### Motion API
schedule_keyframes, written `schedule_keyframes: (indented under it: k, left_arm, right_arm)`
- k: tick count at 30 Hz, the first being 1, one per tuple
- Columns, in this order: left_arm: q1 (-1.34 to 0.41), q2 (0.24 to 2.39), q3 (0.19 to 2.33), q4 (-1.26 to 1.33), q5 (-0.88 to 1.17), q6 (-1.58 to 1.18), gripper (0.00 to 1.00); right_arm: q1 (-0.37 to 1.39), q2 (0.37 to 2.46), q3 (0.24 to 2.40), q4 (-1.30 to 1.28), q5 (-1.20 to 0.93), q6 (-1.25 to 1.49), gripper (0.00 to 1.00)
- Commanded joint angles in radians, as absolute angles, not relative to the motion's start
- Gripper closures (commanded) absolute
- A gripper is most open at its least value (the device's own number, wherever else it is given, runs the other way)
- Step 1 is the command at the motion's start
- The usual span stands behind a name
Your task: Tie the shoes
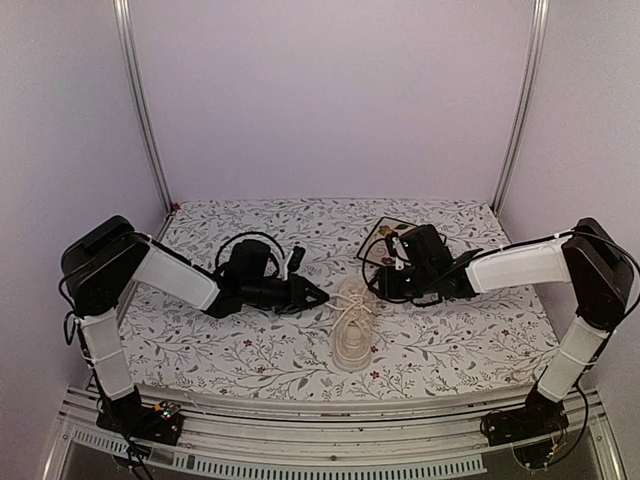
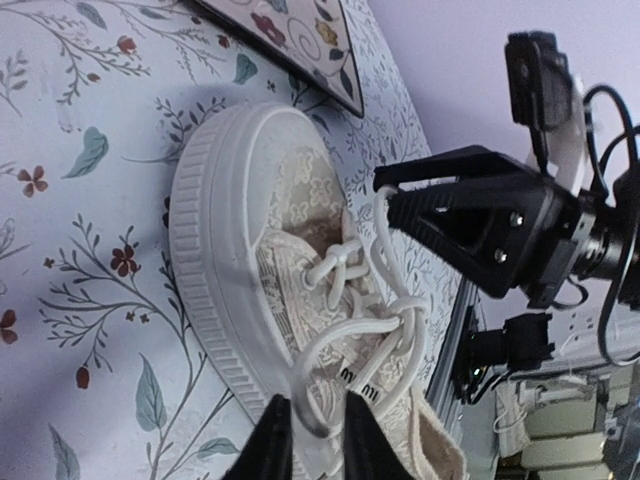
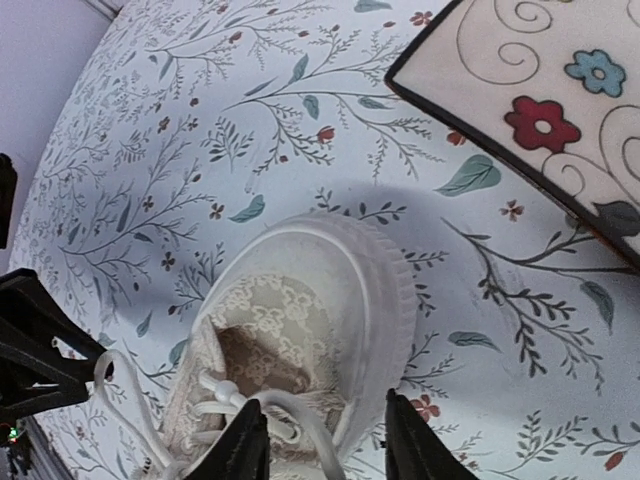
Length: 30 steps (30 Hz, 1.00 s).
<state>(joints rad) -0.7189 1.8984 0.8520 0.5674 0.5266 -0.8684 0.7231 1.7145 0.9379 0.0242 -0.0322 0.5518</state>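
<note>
The left hand is almost closed, a lace loop lying in its slim gap; I cannot tell if it pinches. The right hand gapes over the cream canvas sneaker, mid-tabletop, toe near a floral tile. Likely light and soft; limp laces slip, so pinch loops near the crossing. Floral-print surface, lilac walls behind
</note>
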Motion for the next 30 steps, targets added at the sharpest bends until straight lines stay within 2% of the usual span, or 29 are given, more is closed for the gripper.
schedule_keyframes:
  k: [1, 2, 3, 7, 9, 11, 19, 22, 24, 30]
  left_arm:
    - [-0.709, 1.879, 0.851, 0.592, 0.525, -0.831, 0.63]
    - [-0.708, 1.87, 0.843, 0.593, 0.519, -0.823, 0.52]
    - [-0.709, 1.861, 0.834, 0.593, 0.516, -0.816, 0.47]
    - [-0.71, 1.84, 0.809, 0.593, 0.51, -0.802, 0.41]
    - [-0.71, 1.839, 0.803, 0.6, 0.511, -0.808, 0.41]
    - [-0.712, 1.842, 0.799, 0.611, 0.511, -0.819, 0.41]
    - [-0.719, 1.85, 0.803, 0.618, 0.502, -0.841, 0.41]
    - [-0.721, 1.846, 0.797, 0.618, 0.497, -0.845, 0.41]
    - [-0.721, 1.843, 0.793, 0.619, 0.496, -0.846, 0.41]
    - [-0.721, 1.843, 0.787, 0.619, 0.497, -0.847, 0.41]
  right_arm:
    - [0.701, 1.651, 0.925, 0.04, -0.044, 0.515, 0.49]
    - [0.7, 1.623, 0.909, 0.04, -0.044, 0.511, 0.42]
    - [0.7, 1.594, 0.886, 0.04, -0.045, 0.504, 0.36]
    - [0.699, 1.475, 0.762, 0.066, -0.083, 0.498, 0.23]
    - [0.699, 1.435, 0.707, 0.099, -0.157, 0.494, 0.23]
    - [0.707, 1.415, 0.673, 0.126, -0.211, 0.507, 0.27]
    - [0.807, 1.501, 0.731, 0.139, -0.199, 0.581, 0.3]
    - [0.823, 1.55, 0.771, 0.14, -0.198, 0.589, 0.36]
    - [0.826, 1.579, 0.794, 0.127, -0.185, 0.597, 0.43]
    - [0.826, 1.619, 0.825, 0.12, -0.165, 0.613, 0.76]
